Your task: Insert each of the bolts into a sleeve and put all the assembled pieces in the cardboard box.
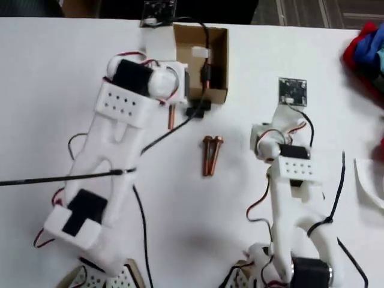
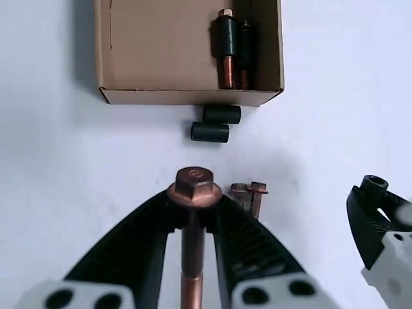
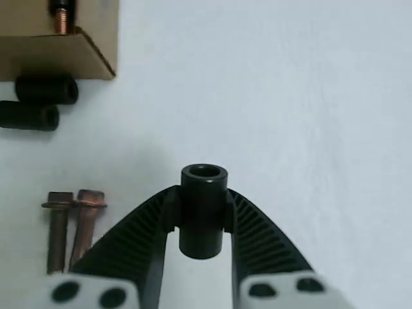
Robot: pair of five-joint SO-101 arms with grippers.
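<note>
Left gripper (image 2: 195,201) is clamped on a bolt (image 2: 194,187), right gripper (image 3: 203,193) on a sleeve (image 3: 203,222), apart over the bench (image 1: 54,84); insertion seems in hand; next, I judge, the bolt's shaft must meet the sleeve's bore squarely.

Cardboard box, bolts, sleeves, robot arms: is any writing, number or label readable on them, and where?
No text can be read anywhere.
Head of the bolt held in the left gripper: a raised mark, too blurred to read.
A circuit board on an arm: tiny markings, too small to read.
The cardboard box and the sleeve: no print shows.
</note>
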